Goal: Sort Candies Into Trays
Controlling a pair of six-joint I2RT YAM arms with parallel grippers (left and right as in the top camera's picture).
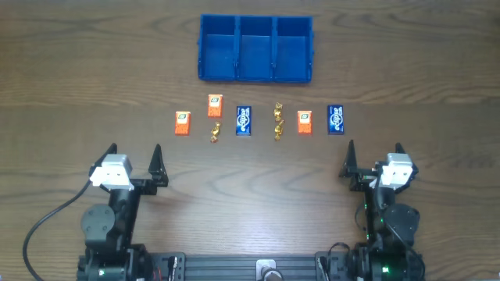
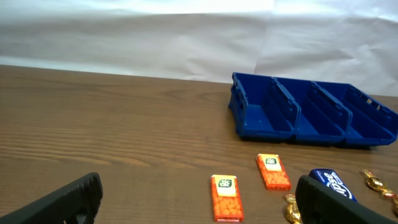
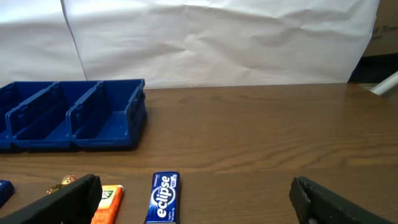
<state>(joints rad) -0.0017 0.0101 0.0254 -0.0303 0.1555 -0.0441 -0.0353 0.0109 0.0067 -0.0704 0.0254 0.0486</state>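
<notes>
Just before the one three-bin tray (image 1: 255, 76), on the table (image 1: 78, 78), lie three orange boxes (image 1: 181, 122) (image 1: 215, 105) (image 1: 304, 122), two blue packs (image 1: 244, 120) (image 1: 336, 119) and three gold candies (image 1: 216, 133) (image 1: 278, 112) (image 1: 278, 131). The left gripper (image 1: 134, 152) and right gripper (image 1: 373, 150) gape empty, farther from the tray.

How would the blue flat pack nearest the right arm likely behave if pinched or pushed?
The flat rectangular blue cardboard-looking pack looks rigid, so it probably stays stiff when pinched. Lying flat on the wooden table, it should slide rather than roll or tip. Its low profile likely leaves little edge to grip.
</notes>
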